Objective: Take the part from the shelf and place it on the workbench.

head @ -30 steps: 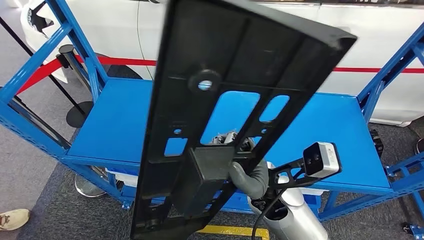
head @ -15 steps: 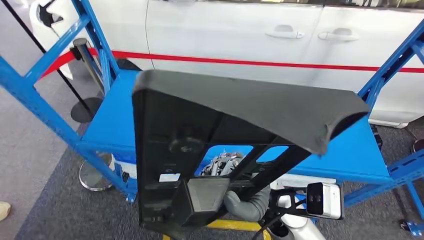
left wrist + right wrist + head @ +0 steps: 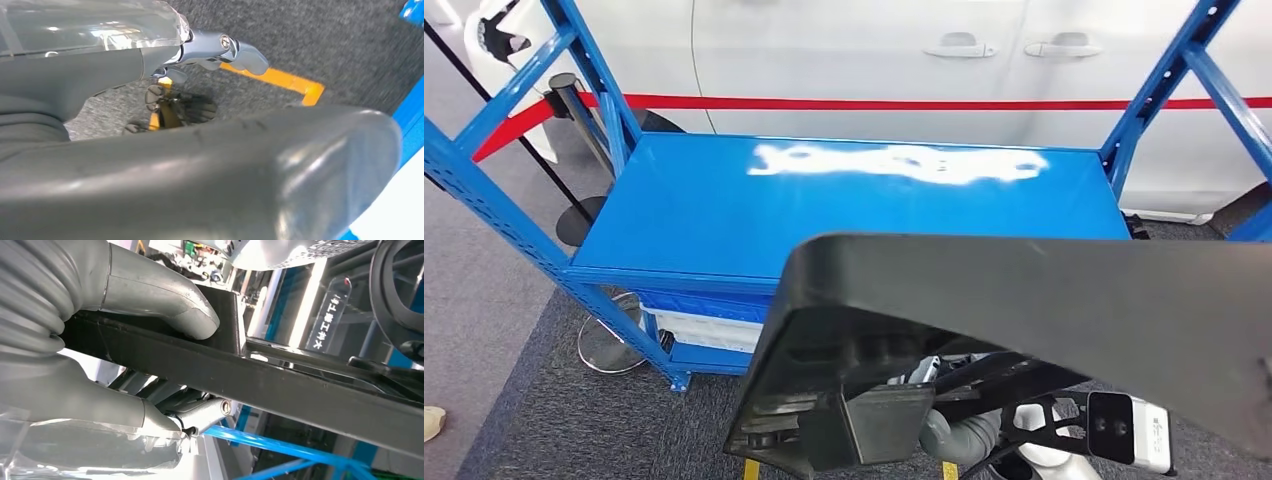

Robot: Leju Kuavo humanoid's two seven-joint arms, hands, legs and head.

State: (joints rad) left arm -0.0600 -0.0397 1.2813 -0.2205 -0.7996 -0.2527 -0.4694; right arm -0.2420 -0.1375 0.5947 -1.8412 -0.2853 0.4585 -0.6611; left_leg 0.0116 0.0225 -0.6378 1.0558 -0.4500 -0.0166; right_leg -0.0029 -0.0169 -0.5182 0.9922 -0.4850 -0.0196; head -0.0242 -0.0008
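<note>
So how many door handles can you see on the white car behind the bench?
2: left door handle and right door handle, side by side above the red stripe. The black part may hide others.

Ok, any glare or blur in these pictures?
Head view: white glare on the blue shelf top; the black part looms close and soft-edged. Left wrist view: the left hand's thumb blurred, bright sheen at its rounded end. Right wrist view: the right robot hand is sharp, background washed out.
</note>
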